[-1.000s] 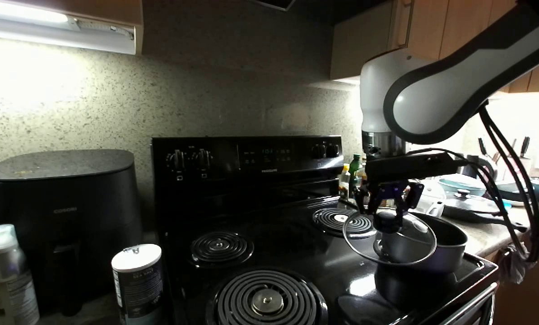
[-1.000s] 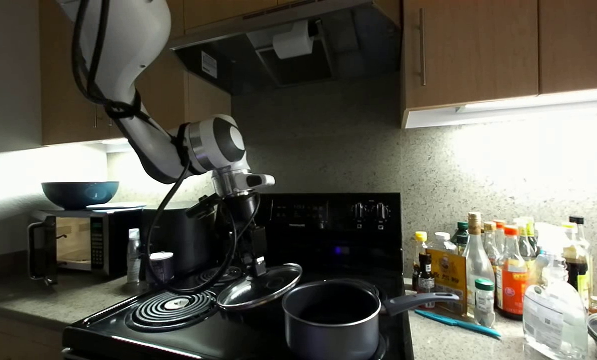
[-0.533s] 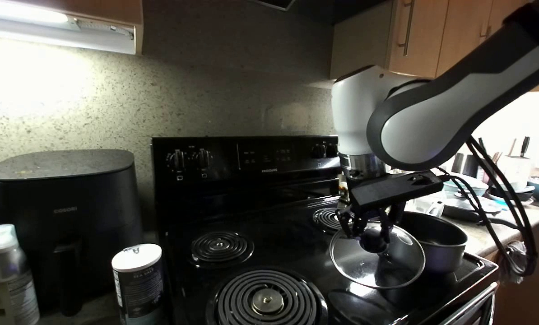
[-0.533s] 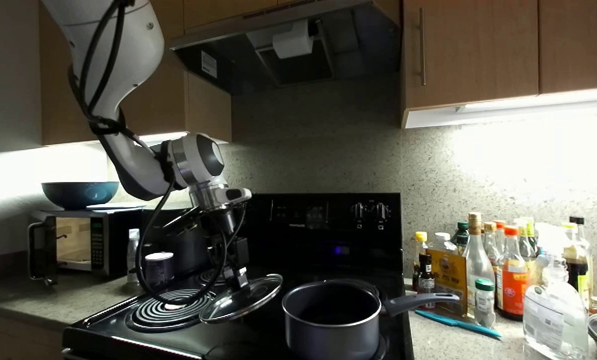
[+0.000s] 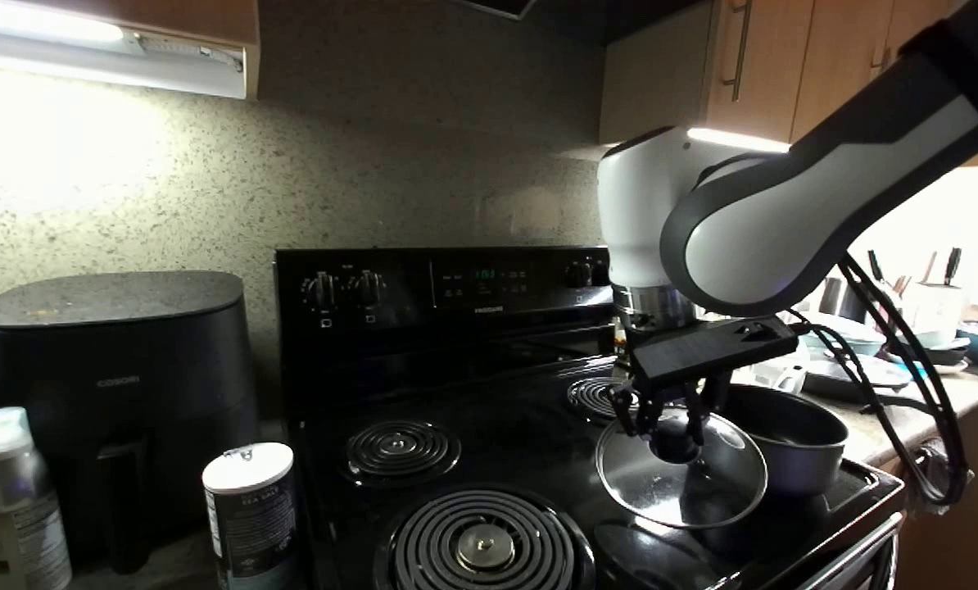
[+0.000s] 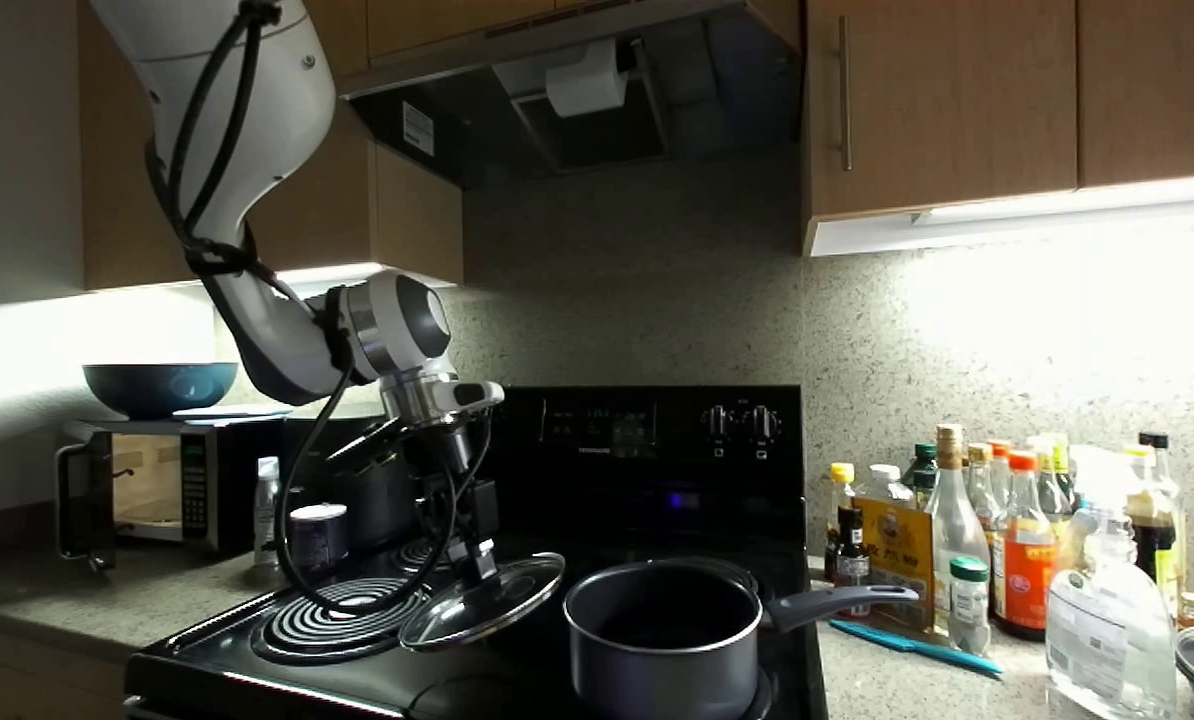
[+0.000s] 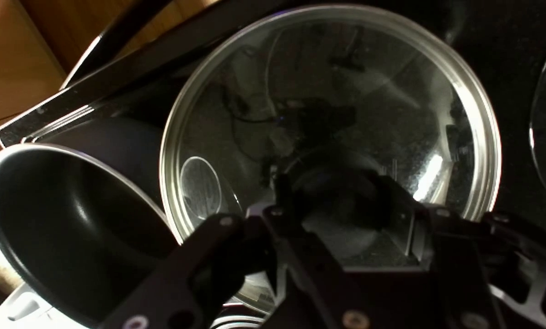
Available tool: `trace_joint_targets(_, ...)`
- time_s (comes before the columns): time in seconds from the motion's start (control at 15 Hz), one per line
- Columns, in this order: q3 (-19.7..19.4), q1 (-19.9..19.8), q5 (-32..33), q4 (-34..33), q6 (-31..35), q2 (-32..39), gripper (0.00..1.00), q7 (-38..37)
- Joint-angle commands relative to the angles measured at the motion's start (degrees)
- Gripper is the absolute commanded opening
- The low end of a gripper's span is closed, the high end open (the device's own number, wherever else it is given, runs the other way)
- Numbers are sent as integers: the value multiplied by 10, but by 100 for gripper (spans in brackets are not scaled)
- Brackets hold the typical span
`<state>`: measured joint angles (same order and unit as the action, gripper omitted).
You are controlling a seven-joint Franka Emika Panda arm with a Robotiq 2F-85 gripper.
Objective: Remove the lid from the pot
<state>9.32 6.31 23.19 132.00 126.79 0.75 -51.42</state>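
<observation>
Clear-glass, round, metal-rimmed lid (image 7: 328,121) (likely fragile, slick) — the black jointed claw (image 5: 674,431) holds its round dark knob (image 5: 675,448), probably the safest grip.

The round metal-rimmed glass lid (image 5: 687,487) and black two-fingered end effector (image 5: 676,437) have moved lower and farther from the dark-grey metal pot (image 6: 665,672).
</observation>
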Motion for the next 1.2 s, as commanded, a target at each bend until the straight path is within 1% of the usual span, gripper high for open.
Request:
trace_joint_targets(0.0,-7,8,-8,-17,16,31,23,41)
trace_joint_targets(0.4,-21,7,-31,-47,64,79,23,118)
trace_joint_targets(0.6,-27,8,-61,-60,69,93,23,152)
trace_joint_targets(0.67,-34,17,-40,-51,62,90,48,121)
trace_joint_targets(0.87,-36,18,-53,-59,62,98,48,133)
trace_joint_targets(0.93,-36,18,-53,-59,62,99,23,133)
trace_joint_targets(1.13,-41,15,-73,-79,49,120,23,156)
